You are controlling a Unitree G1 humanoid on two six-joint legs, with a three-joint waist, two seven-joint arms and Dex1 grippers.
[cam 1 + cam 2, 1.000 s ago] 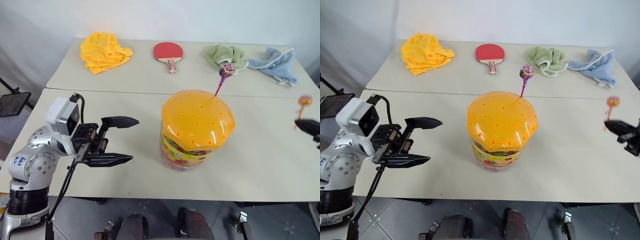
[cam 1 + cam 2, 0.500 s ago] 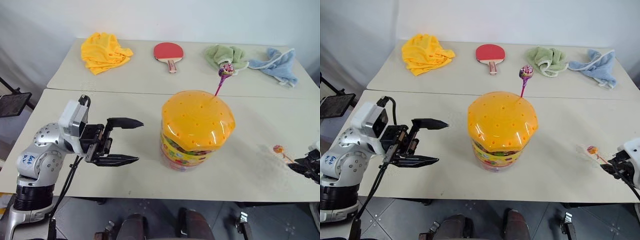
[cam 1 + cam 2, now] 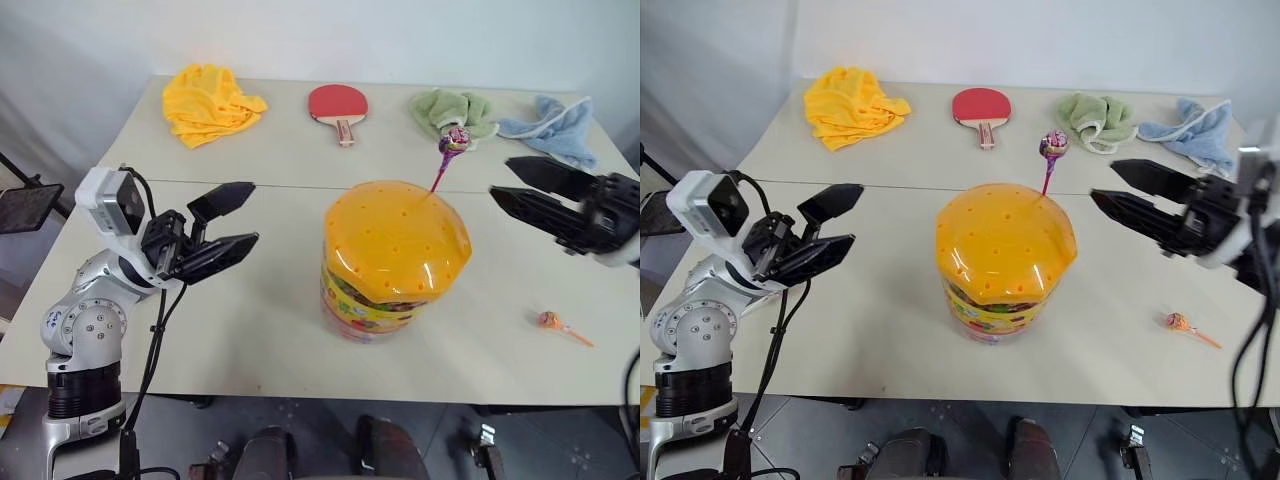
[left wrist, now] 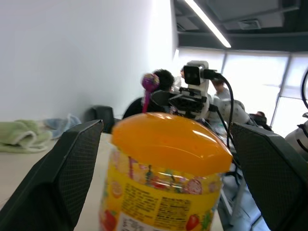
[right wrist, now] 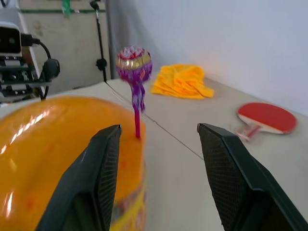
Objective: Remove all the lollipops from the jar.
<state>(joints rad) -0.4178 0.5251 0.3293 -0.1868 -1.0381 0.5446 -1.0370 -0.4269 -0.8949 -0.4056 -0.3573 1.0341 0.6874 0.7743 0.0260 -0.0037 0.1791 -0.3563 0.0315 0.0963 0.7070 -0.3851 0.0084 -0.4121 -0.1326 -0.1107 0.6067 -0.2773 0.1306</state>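
The jar (image 3: 395, 262), a clear tub with a colourful band and a domed orange lid, stands mid-table. One lollipop (image 3: 454, 139) in a purple wrapper sticks upright out of the lid's far right side. An orange lollipop (image 3: 549, 320) lies on the table to the jar's right. My right gripper (image 3: 502, 178) hovers open and empty just right of the purple lollipop (image 5: 134, 60), pointing at it. My left gripper (image 3: 252, 212) is open and empty, raised to the left of the jar (image 4: 168, 168) and aimed at it.
On the far table lie a yellow cloth (image 3: 210, 100), a red paddle (image 3: 337, 103), a green cloth (image 3: 450, 108) and a blue cloth (image 3: 555, 125). A seam runs between the two tables just behind the jar.
The right gripper set the orange lollipop down on the table at the right, opened, then rose and swung in toward the purple lollipop. The left gripper lifted and tilted upward.
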